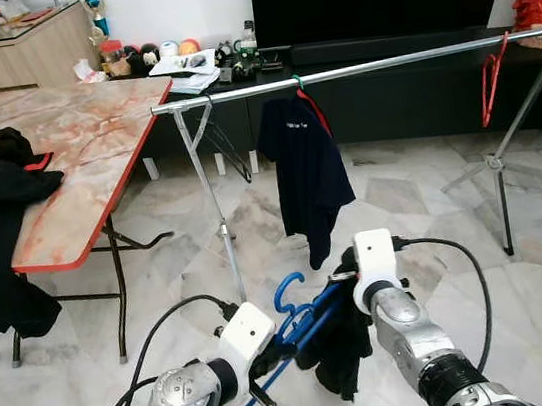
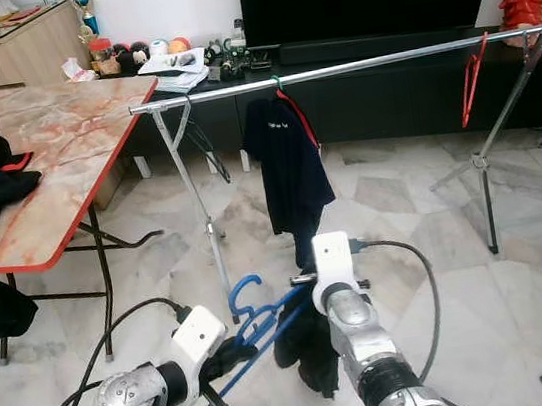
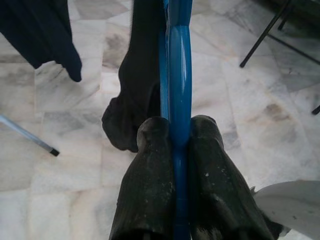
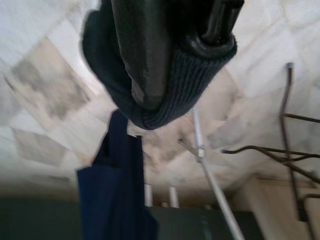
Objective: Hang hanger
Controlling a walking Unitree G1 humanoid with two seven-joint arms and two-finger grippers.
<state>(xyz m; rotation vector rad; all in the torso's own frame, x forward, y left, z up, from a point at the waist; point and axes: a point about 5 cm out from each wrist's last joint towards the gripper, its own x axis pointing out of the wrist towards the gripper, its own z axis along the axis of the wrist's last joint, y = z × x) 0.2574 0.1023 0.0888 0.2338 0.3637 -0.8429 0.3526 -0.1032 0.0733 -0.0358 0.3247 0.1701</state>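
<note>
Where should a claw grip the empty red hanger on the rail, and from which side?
Judgement: take the red hanger by one sloping arm below the hook, coming from the robot's side of the rail. It hangs free with open space around it, and the thin arm would fit between the claw fingers, leaving the hook free to lift off.

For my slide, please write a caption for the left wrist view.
Left gripper clamped on blue hanger above marble floor.

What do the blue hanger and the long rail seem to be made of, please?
The blue hanger, clamped in the left pincer, looks like glossy moulded plastic: a bright streak of light runs along its smooth edge. The rail looks like bare metal tubing, silver-grey with a dull sheen, probably steel or aluminium; the pictures cannot settle which.
</note>
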